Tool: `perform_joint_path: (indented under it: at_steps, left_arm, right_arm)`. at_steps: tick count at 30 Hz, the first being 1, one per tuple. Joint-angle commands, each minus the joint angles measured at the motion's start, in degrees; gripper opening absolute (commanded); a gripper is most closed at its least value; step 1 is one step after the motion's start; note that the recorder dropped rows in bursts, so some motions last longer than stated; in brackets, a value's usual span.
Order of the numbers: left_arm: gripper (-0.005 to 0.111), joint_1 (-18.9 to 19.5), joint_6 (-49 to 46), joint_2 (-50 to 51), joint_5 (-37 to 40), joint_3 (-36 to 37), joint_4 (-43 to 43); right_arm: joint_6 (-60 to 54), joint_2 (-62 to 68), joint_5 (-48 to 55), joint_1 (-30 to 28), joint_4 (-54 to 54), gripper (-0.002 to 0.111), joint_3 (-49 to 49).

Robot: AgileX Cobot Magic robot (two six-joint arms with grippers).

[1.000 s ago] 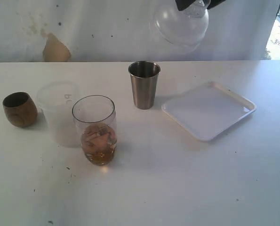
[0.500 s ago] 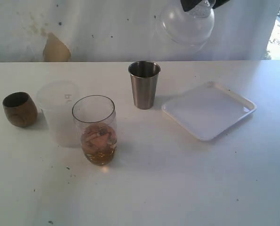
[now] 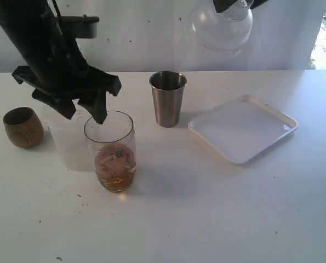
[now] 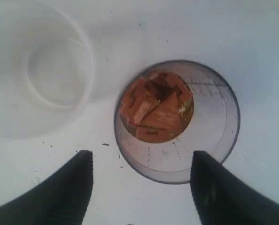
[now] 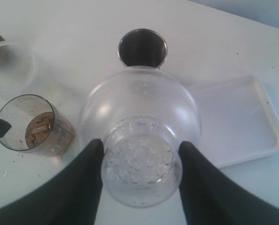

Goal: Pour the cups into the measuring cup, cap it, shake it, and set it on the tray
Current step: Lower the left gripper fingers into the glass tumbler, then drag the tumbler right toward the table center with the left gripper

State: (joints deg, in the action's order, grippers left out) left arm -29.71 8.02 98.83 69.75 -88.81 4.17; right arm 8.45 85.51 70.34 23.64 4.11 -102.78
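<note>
White table [image 3: 168, 219], pale wall behind.

Exterior: the measuring cup [image 3: 109, 150], with brown pieces inside, stands front-left, just beside the frosted cup [image 3: 69, 149]. The tray [image 3: 239, 129] lies to the right.

Left wrist: my left jaws stand open and empty above the measuring cup [image 4: 177, 119].

Right wrist: my right jaws clamp a clear lid [image 5: 141, 159], held high above the table.

Table [image 3: 217, 219]: white, a few dark specks.
Far left: wooden cup [image 3: 23, 127], upright.
Next along: frosted cup [image 3: 64, 147], measuring cup [image 3: 112, 156] just beside it, brown pieces inside.
Middle: steel tumbler [image 3: 167, 98].
Right: tray [image 3: 242, 129], lying flat.
</note>
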Motion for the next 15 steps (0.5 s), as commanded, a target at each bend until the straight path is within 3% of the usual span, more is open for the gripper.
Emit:
perform_joint_path:
  at_steps: [1, 11, 15]
  left_arm:
    - [0.058, -0.9, 4.1, -0.1, 0.2, 2.4, -2.1]
    - [0.053, -1.3, 12.9, 1.1, -9.7, 6.6, -0.5]
    - [0.053, -1.3, 12.9, 3.2, -8.4, 6.9, -1.0]
  right_arm:
    - [-0.3, 0.0, -0.4, -0.3, 0.7, 0.000, 0.2]
    - [-0.3, 0.0, -0.4, -0.3, 0.7, 0.000, 0.2]
    - [-0.3, 0.0, -0.4, -0.3, 0.7, 0.000, 0.2]
